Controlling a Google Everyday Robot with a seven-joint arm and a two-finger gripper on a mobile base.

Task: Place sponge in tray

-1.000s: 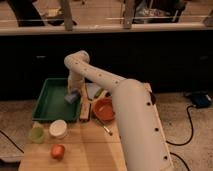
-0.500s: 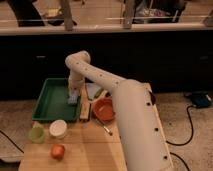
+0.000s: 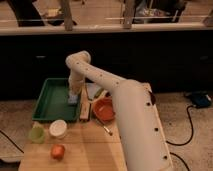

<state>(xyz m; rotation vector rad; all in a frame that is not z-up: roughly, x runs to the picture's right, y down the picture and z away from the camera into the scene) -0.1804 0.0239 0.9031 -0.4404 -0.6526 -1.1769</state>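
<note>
The green tray [image 3: 49, 102] lies at the back left of the wooden table. The light-blue sponge [image 3: 73, 99] is inside the tray, near its right rim. My gripper [image 3: 74, 93] points down right over the sponge, at the end of the white arm that reaches in from the lower right. I cannot tell whether the sponge rests on the tray floor or hangs just above it.
An orange bowl [image 3: 104, 109] sits right of the tray, with a wooden block [image 3: 85, 110] between them. A white cup [image 3: 58, 128], a green cup [image 3: 36, 134] and an orange fruit [image 3: 58, 151] stand in front of the tray. A cable [image 3: 192, 125] runs along the floor at right.
My gripper and the sponge have not shifted sideways inside the tray and stay low near its right rim. Nothing else has moved.
</note>
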